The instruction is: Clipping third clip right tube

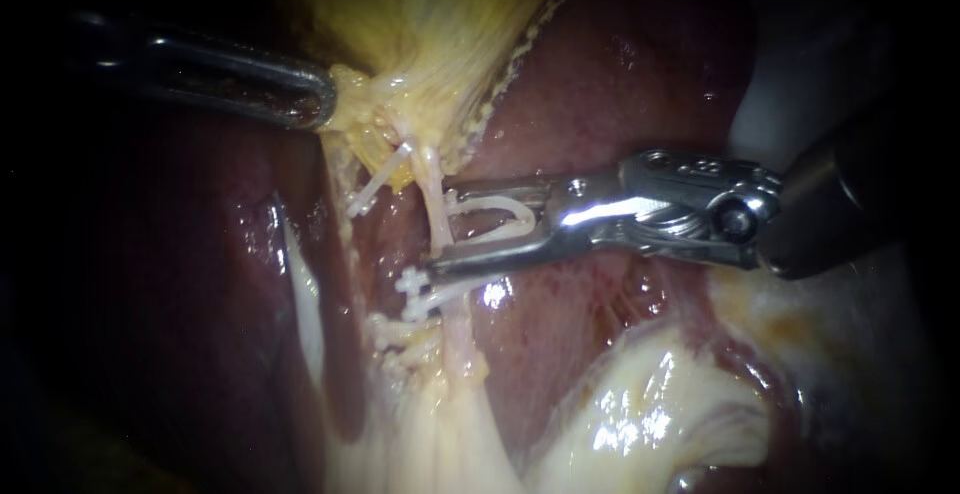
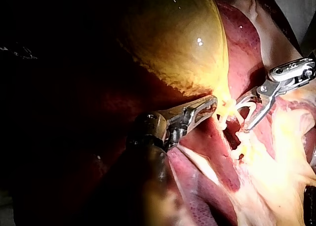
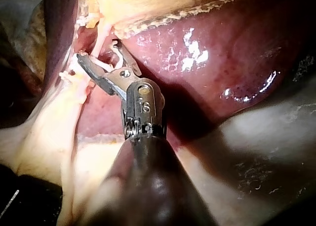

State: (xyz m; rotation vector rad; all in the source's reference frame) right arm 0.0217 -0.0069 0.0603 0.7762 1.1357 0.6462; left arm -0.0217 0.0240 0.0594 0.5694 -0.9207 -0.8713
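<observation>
1. My left instrument (image 1: 328, 102), its shaft coming in from the left, is clamped on the yellow tissue at the lower end of the gallbladder (image 1: 440, 14), with both jaws pressed onto it.
2. My right instrument (image 1: 440, 229), coming in from the right, grips a white clip (image 1: 524, 216) seated between its parted jaws. Both jaws bear on the clip, and its two limbs stand apart.
3. The right tube (image 1: 437, 216), a pale strand running down from the gallbladder, crosses between the clip's limbs near the jaw tips.
4. A fastened clip (image 1: 415, 289) sits across the same tube just below my right instrument's lower jaw. A further clip (image 1: 372, 192) lies on a thin strand just to the left.
5. The dark red liver (image 1: 620, 74) lies behind the tube and both instruments.
</observation>
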